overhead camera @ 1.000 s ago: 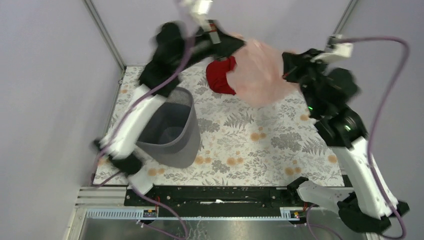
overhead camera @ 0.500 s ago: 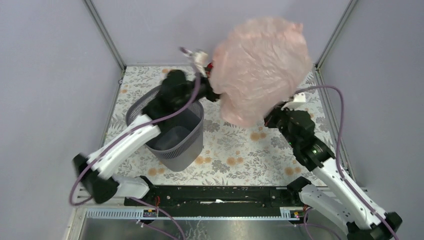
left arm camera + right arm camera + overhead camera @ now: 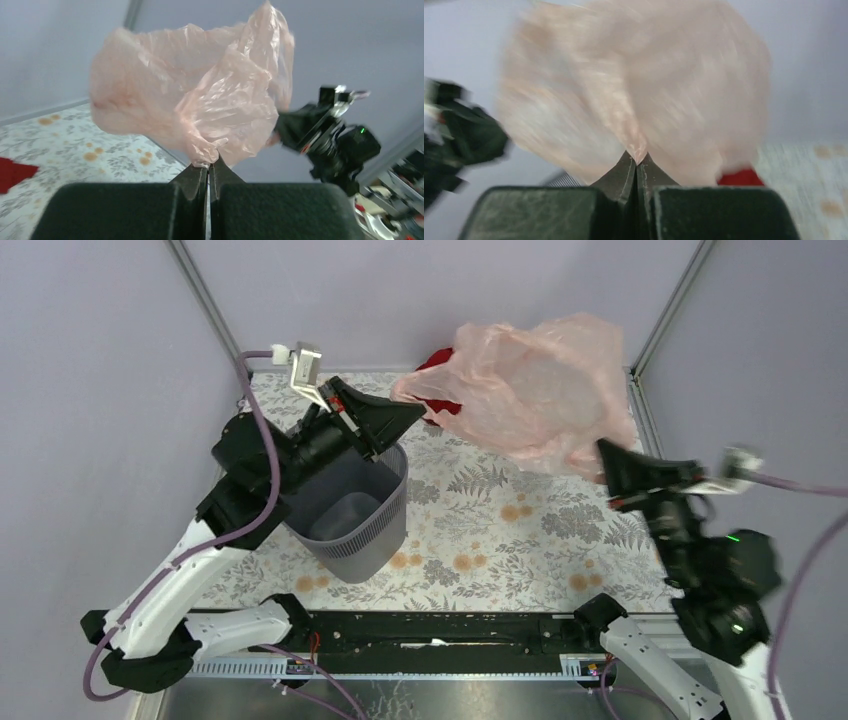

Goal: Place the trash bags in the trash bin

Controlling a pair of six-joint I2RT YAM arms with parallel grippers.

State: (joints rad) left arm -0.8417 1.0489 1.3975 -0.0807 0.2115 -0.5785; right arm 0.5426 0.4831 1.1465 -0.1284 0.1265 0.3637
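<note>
two sets of jaws are closed on one bag (image 3: 540, 390), a thin pale pink film sack. the grey mesh bin (image 3: 365, 540) stands upright on the flowered table cover (image 3: 500, 540) and is the item nearest the arm bases. the left gripper (image 3: 408, 412) sits above the bin's far right rim corner. in the left wrist view its jaws are pressed together on a twisted pinch of the film. the right gripper (image 3: 603, 455) is well to the right of the bin and raised off the table cover. the right wrist view is blurred, but it shows the jaws clamped on a fold of the bag. the bag hangs spread in the air between the two grippers, right of and beyond the bin, wholly outside it. a red cloth (image 3: 447, 406) lies beyond the bin, partly hidden behind the bag's left end.
</note>
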